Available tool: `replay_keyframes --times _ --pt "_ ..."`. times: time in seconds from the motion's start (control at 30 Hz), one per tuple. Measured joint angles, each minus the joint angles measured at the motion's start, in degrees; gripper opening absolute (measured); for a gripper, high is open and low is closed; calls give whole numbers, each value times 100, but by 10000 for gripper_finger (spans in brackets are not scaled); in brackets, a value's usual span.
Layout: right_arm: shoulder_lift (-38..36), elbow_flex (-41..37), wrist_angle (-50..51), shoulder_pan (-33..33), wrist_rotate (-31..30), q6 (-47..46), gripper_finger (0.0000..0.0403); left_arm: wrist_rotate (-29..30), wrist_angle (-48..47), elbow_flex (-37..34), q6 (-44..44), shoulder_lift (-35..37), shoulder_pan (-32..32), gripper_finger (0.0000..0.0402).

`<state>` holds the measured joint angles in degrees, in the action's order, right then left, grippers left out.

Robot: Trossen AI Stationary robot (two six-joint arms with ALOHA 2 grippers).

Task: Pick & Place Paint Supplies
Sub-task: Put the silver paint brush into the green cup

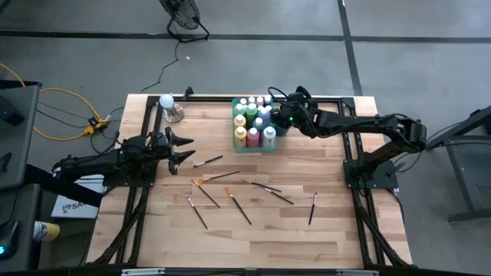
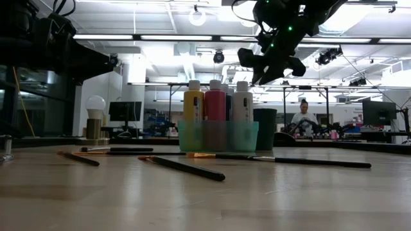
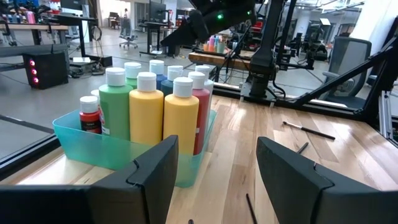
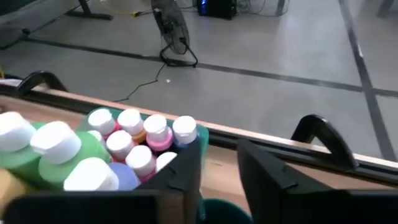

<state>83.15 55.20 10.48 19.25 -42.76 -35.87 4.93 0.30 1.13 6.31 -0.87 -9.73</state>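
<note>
A translucent teal bin (image 1: 237,123) at the far middle of a wooden worktable (image 1: 253,230) stands packed with white-capped paint bottles (image 1: 253,123) in green, yellow, red, pink and blue, all upright. The right gripper (image 1: 272,98) hangs above the bin's far right corner, its two dark fingers (image 4: 186,171) parted with nothing visible between them; the right wrist view looks down past them onto the small bottle caps and the table's far edge. The left gripper (image 1: 186,149) waits over the table's left side, well apart from the bin, its fingers (image 3: 155,171) partly open and empty and pointed toward the bottles. Thin paintbrushes (image 1: 230,188) lie scattered flat across the middle of the table between the arms, some with dark handles and at least one with an orange end, and one brush (image 1: 313,208) rests alone toward the right. A clear object with a white ball top (image 1: 169,107) stands near the far left corner. Beyond the table, the low view shows a person (image 2: 303,115) in the workshop.
</note>
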Motion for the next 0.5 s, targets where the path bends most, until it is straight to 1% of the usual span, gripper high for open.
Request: replay_keyframes --times 0.17,0.3,0.37,0.5 --pt "-189 0 90 -139 368 6 146 -1 0 0 -1 1 -1 211" --pt "-604 2 753 -447 695 -195 159 0 0 0 -2 1 1 211" --pt "-829 2 1392 -641 872 -645 160 0 0 0 0 1 -1 211" --pt "-1179 2 2896 -1095 1517 -2121 160 -2 0 0 0 1 1 211"
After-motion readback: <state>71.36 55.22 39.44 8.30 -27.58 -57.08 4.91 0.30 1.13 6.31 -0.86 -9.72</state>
